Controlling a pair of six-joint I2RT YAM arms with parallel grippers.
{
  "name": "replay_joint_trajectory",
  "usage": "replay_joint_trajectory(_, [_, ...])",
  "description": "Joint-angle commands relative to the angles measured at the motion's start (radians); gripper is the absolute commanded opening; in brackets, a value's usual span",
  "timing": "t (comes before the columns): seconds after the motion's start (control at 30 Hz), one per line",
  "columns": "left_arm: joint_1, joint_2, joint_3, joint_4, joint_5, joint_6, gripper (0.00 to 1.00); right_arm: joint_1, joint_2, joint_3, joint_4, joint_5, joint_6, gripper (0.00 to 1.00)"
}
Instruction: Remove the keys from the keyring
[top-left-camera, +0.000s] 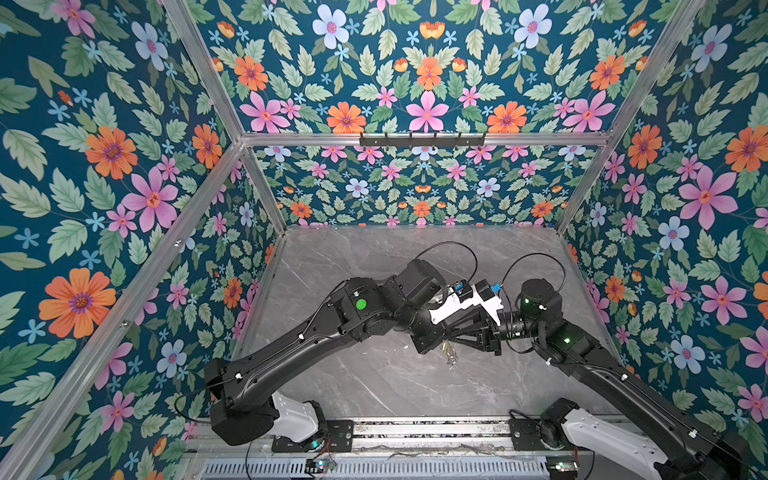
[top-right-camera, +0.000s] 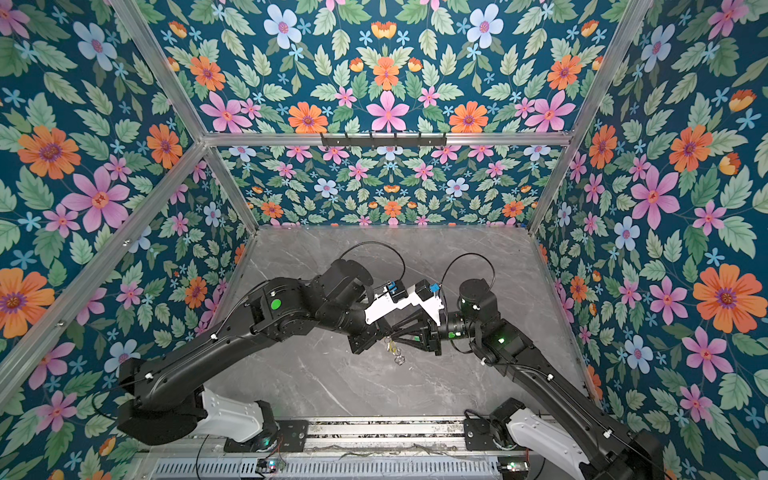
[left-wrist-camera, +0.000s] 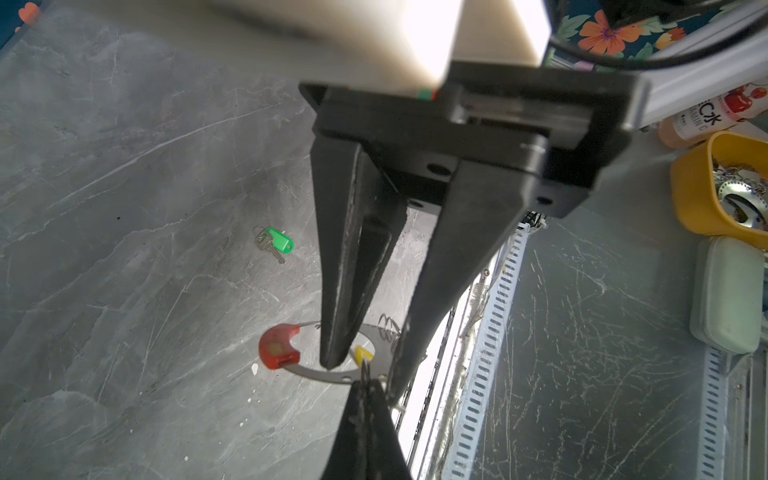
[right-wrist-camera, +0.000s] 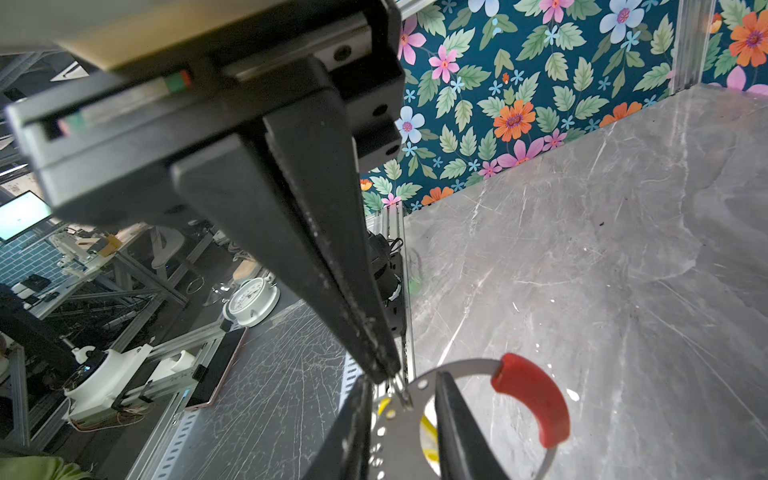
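Left fingers (right-wrist-camera: 324, 249) closed tight, tips pinching thin silver piece (right-wrist-camera: 402, 394) at rim of flat grey metal keyring (right-wrist-camera: 469, 365); key or split ring, cannot tell. Right fingers (left-wrist-camera: 357, 249) part open, one through hoop, one outside; grip unclear. Keyring: red arc segment (right-wrist-camera: 536, 399), row of holes, yellow plastic tag (left-wrist-camera: 363, 354) on it; in air above mid grey marble surface (top-left-camera: 374, 382). Left wrist view only: silver key with green plastic tag (left-wrist-camera: 274, 241) loose on surface, well apart from keyring; bottle (left-wrist-camera: 715, 120), label partly readable, "VITAMIN C".
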Motion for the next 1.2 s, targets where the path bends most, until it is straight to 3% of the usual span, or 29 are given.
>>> replay_joint_trajectory(0.0, [-0.003, 0.005, 0.010, -0.016, -0.004, 0.004, 0.00, 0.000, -0.001, -0.001, 0.034, -0.022, 0.001, 0.24])
replay_joint_trajectory(0.33, [-0.004, 0.016, 0.031, -0.008, -0.011, -0.003, 0.00, 0.000, 0.003, -0.007, 0.071, -0.044, 0.021, 0.01])
replay_joint_trajectory(0.53, [-0.004, 0.009, 0.034, 0.041, -0.035, -0.037, 0.00, 0.003, -0.001, -0.021, 0.137, -0.041, 0.060, 0.00])
replay_joint_trajectory(0.6, [-0.006, -0.003, 0.031, 0.083, -0.094, -0.074, 0.00, 0.003, -0.008, -0.036, 0.188, -0.021, 0.092, 0.00])
replay_joint_trajectory(0.67, [-0.005, -0.039, 0.003, 0.151, -0.135, -0.102, 0.09, 0.003, -0.016, -0.055, 0.254, 0.001, 0.127, 0.00])
replay_joint_trajectory(0.73, [-0.004, -0.107, -0.074, 0.278, -0.176, -0.137, 0.18, 0.004, -0.027, -0.073, 0.317, 0.041, 0.163, 0.00])
replay_joint_trajectory(0.83, [-0.003, -0.238, -0.248, 0.492, -0.207, -0.176, 0.23, 0.006, -0.050, -0.095, 0.382, 0.103, 0.190, 0.00])
replay_joint_trajectory(0.93, [-0.002, -0.365, -0.447, 0.717, -0.193, -0.216, 0.26, 0.008, -0.074, -0.113, 0.417, 0.165, 0.202, 0.00])
replay_joint_trajectory(1.07, [-0.002, -0.472, -0.623, 0.920, -0.168, -0.268, 0.26, 0.008, -0.089, -0.116, 0.428, 0.199, 0.212, 0.00])
replay_joint_trajectory(1.17, [-0.001, -0.548, -0.747, 1.053, -0.165, -0.294, 0.32, 0.008, -0.113, -0.130, 0.460, 0.222, 0.226, 0.00])
